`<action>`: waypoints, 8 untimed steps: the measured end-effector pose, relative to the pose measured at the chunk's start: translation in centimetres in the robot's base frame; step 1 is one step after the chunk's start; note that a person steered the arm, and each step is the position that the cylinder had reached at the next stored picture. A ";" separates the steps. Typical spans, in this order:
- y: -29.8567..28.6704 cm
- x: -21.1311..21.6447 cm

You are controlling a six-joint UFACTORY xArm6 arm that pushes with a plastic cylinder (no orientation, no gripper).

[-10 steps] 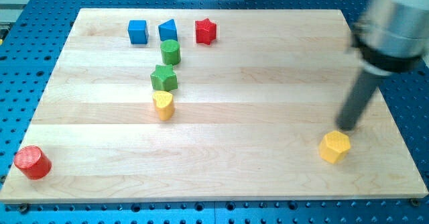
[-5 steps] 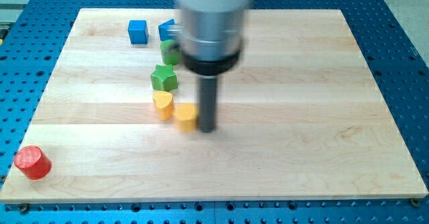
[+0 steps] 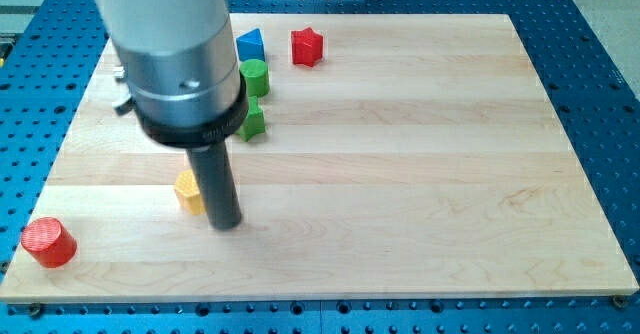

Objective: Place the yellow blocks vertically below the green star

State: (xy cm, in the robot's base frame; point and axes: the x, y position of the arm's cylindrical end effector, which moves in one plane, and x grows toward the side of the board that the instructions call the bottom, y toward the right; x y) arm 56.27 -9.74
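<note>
- Red cylinder [image 3: 48, 242] stands near the lower-left corner of the wooden board [image 3: 420, 174], well apart from everything else;
- My tip [image 3: 226, 223] rests on the board in the lower-left part of the frame, touching or just beside the right edge of a yellow block [image 3: 187, 190]; the rod covers that block's right part, but its six-sided shape can be made out;
- There is no pincer here, only the dark rod; it holds nothing and merely stands against the yellow block;
- Only one yellow block shows; whether another lies behind the wide grey arm body [image 3: 175, 49] cannot be told;
- Green star [image 3: 252, 121] sits above and to the right of the yellow block, its left part hidden by the arm; the yellow block lies lower in the frame but off to the left, not straight beneath it;
- Green cylinder [image 3: 255, 77] stands just above the star;
- Blue triangular block [image 3: 250, 45] peeks out beside the arm, nearer the top edge;
- Red star [image 3: 307, 47] lies to its right, near the board's top edge.
</note>
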 end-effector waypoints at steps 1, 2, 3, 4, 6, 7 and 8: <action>-7.9 1.2; -13.1 -6.1; -10.6 -11.4; -6.2 -11.6; -1.8 -10.3; -6.0 -9.9; -9.0 -5.6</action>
State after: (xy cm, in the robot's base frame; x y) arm 50.65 -18.72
